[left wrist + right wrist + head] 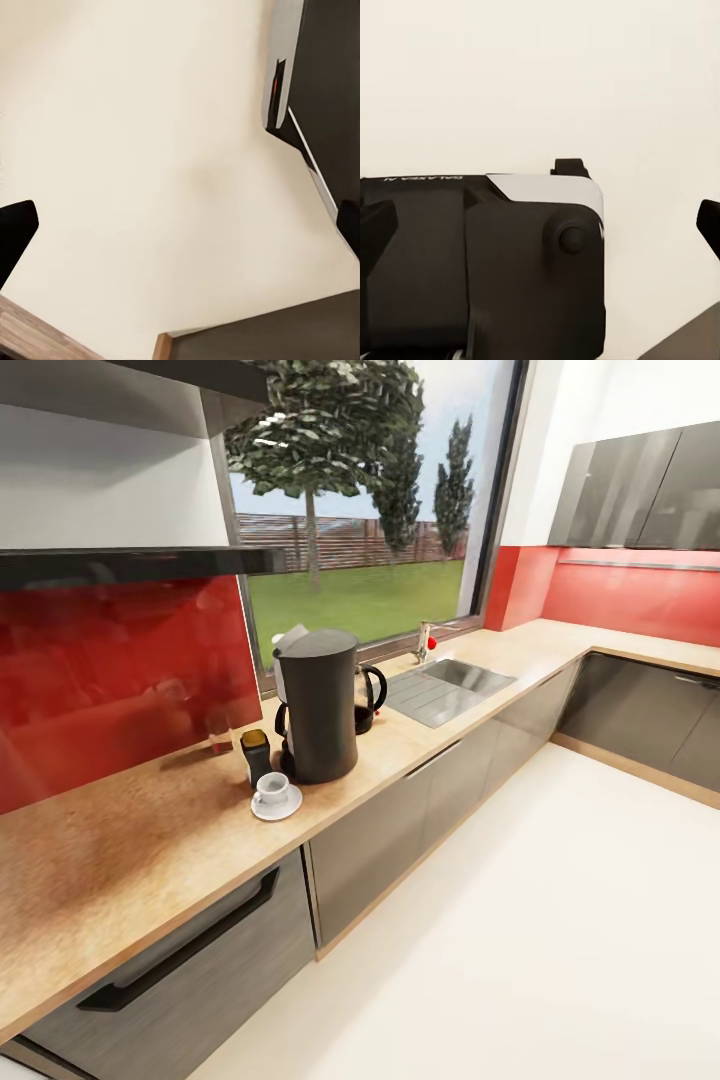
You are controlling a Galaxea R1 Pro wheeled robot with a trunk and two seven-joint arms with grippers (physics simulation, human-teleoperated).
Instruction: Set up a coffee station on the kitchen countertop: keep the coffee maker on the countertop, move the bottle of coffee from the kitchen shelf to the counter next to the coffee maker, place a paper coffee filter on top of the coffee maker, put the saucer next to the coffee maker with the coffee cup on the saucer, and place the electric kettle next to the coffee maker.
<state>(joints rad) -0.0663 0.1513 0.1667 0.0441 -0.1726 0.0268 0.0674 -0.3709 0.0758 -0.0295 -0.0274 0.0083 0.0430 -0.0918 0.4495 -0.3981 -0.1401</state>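
Nearest, bare table (120, 880); at eleven o'clock coffee maker (318, 705), cup (270, 788) on saucer (277, 803), coffee bottle (256, 756), kettle (368, 698) behind; both hands' spread unclear; risk: careless reach toppling crowded cup or bottle.

The head view looks forward and down from above counter height, obliquely along the countertop (120, 860) toward the window (380, 510), taking in the coffee maker (318, 705) at mid distance and the cream floor (520, 920) at the lower right. The left wrist view faces down at the floor (150, 165) from well above it. The right wrist view faces the floor (540, 75) across the robot's dark base (480, 262), close up. All three views share the floor.
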